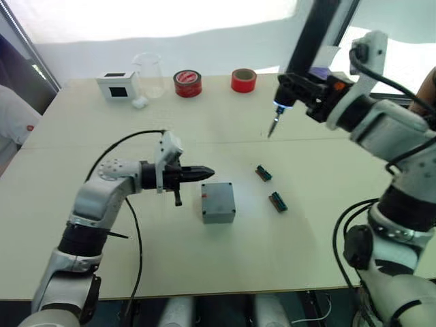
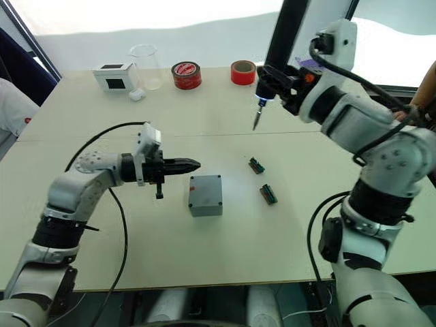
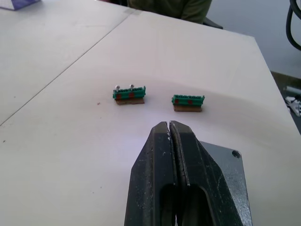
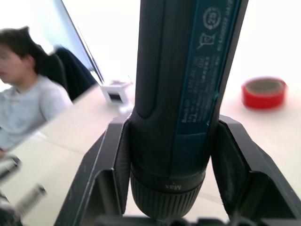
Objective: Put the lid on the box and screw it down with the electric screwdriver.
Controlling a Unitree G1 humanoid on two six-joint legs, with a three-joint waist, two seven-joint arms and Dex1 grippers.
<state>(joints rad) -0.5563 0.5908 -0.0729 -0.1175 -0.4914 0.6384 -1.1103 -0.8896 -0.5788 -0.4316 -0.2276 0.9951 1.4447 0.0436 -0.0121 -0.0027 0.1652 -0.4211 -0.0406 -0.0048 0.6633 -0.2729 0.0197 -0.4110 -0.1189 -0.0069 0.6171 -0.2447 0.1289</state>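
Observation:
The grey box (image 1: 218, 203) sits mid-table with the lid (image 2: 204, 187) lying flat on top, its small red mark facing up. A corner screw hole of the lid (image 3: 235, 154) shows in the left wrist view. My left gripper (image 1: 206, 172) is shut on nothing and points right, hovering just above and left of the box's far left corner. My right gripper (image 1: 300, 87) is raised over the back right of the table, shut on the electric screwdriver (image 1: 280, 107). The tool's bit points down, well above the table and far from the box. Its dark barrel (image 4: 183, 94) sits between the two fingers.
Two small green terminal blocks (image 1: 263, 173) (image 1: 277, 201) lie right of the box. Along the far edge stand a white box with a black screen (image 1: 118, 85), a clear beaker (image 1: 150, 71) and two red tape rolls (image 1: 187, 83) (image 1: 244, 80). A person (image 4: 28, 103) sits beyond the table's left side.

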